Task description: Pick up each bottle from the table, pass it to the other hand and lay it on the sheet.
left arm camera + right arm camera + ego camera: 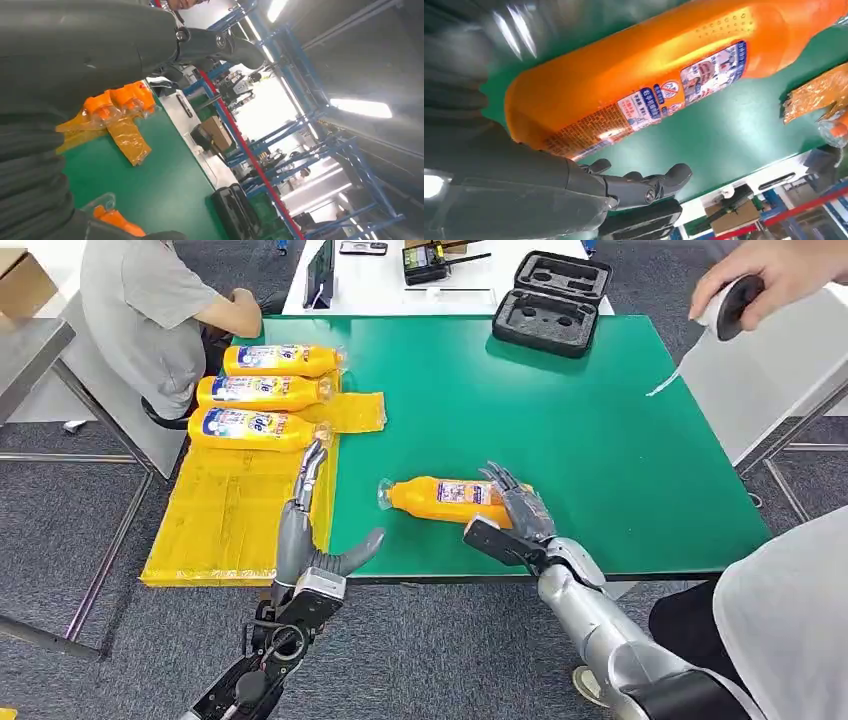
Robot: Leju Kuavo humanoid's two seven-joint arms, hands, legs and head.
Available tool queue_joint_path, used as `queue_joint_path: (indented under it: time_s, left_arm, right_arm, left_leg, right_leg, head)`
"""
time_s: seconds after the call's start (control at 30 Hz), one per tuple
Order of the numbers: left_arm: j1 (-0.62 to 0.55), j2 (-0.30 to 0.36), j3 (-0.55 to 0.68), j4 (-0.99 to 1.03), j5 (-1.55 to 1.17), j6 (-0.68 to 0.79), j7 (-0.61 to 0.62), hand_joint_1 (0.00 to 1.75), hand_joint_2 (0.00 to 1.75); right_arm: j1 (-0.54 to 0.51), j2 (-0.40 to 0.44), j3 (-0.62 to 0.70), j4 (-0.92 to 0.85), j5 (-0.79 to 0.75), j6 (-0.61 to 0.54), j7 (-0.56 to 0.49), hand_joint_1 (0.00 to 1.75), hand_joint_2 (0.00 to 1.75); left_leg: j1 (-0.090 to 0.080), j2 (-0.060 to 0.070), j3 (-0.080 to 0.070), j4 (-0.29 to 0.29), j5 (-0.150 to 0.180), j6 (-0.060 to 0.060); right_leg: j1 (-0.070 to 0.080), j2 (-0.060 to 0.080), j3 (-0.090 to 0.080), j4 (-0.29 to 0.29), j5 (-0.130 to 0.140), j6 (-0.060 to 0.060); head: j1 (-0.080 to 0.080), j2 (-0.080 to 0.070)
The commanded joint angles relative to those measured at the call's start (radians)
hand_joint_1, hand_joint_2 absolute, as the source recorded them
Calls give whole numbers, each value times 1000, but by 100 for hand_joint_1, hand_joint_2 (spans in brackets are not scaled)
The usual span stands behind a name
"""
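An orange bottle [447,494] with a blue-and-white label lies on its side on the green table [560,420], cap toward the yellow sheet [230,520]. My right hand [515,512] is at its base end, fingers spread over the bottle's bottom without a closed grip. In the right wrist view the bottle [649,75] lies just beyond my thumb [644,186]. Three more orange bottles [262,391] lie side by side on the far part of the sheet. My left hand [312,530] hovers at the sheet's near right edge, fingers straight and thumb out, holding nothing.
A black foam-lined case [550,300] sits open at the table's far edge. A person [150,310] sits at the far left by the sheet. Another person's hand [745,285] holds a small device at the top right. Someone in white [790,620] stands at the near right.
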Motion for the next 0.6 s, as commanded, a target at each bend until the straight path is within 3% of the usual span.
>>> queue_joint_path:
  time_s: [0.03, 0.3, 0.37, 0.6]
  left_arm:
    - [-33, 20, -42, 54, 6, 2, 2, 0, 175]
    - [-54, 16, -65, 87, 14, 33, 2, 0, 175]
    - [-66, 19, -89, 90, 23, 43, 2, 0, 175]
    - [-73, 13, -100, 101, 38, 54, 2, 0, 175]
  right_arm:
    - [-71, -3, 28, 78, 18, -39, 58, 0, 175]
    - [-73, -22, 23, 104, 51, -93, 63, 0, 175]
    - [-92, -47, 157, 118, 250, -244, 178, 0, 175]
    - [-84, -25, 105, 109, 205, -179, 175, 0, 175]
  left_leg:
    - [0, 1, 2, 0, -1, -1]
    - [0, -1, 2, 0, -1, -2]
    - [1, 0, 3, 1, -1, -2]
    - [1, 1, 2, 1, -1, -2]
  right_leg:
    - [0, 1, 1, 0, 0, -1]
    - [1, -1, 3, 0, -1, -2]
    - [1, 0, 4, 0, -1, -2]
    - [1, 1, 2, 0, -1, -2]
  head:
    - [0, 0]
    - [0, 0]
    - [0, 0]
    - [0, 0]
